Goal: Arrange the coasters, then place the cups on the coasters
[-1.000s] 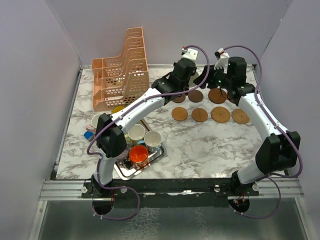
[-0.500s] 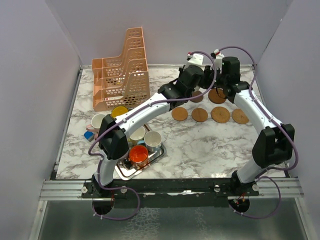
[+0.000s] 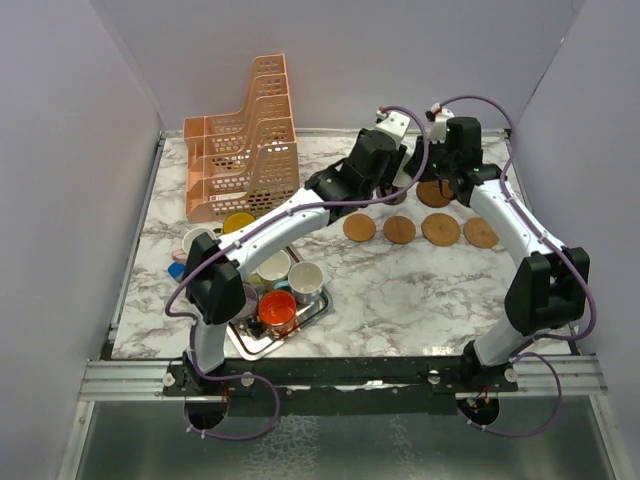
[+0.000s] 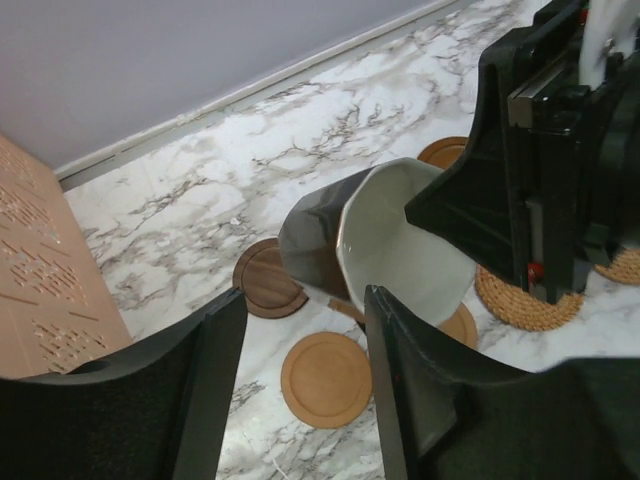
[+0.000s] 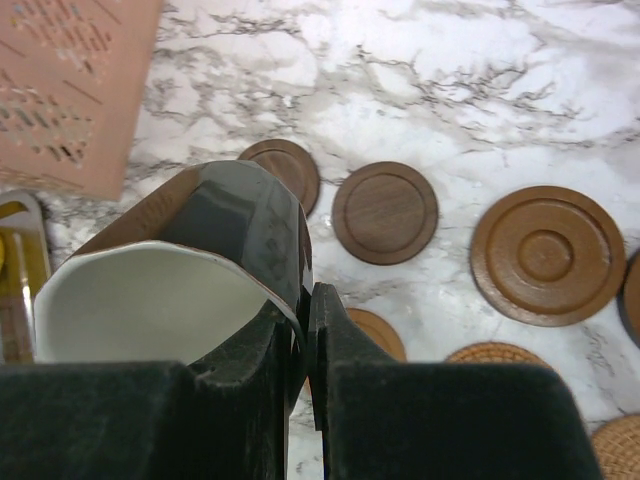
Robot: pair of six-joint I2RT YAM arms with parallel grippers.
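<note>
1. Right now the cups-onto-coasters step looks to be in hand. The grey cup hangs in the air, tipped onto its side. The right fingers pinch its rim, one inside the lip and one outside.
2. The left fingers are spread, with the cup just beyond their tips. One of them sits very close to the rim, but I can't make out any contact.
3. Below the right fingers, bare coasters lie on the table. A dark coaster sits just past the cup and a ringed coaster lies off to one side. A tan coaster lies under the left fingers.
4. I'd judge the next move needs the cup turned upright and lowered squarely onto one bare coaster. The left fingers would have to back away first.
5. The crowding is the trouble, because both wrists hang close together over the same patch. A careless swing could knock the cup, and a rim pinch on a tilted cup may slip.
6. Well away from both sets of fingers, the other cups wait by the tray. A pink rack stands beyond them, clear of the work.
</note>
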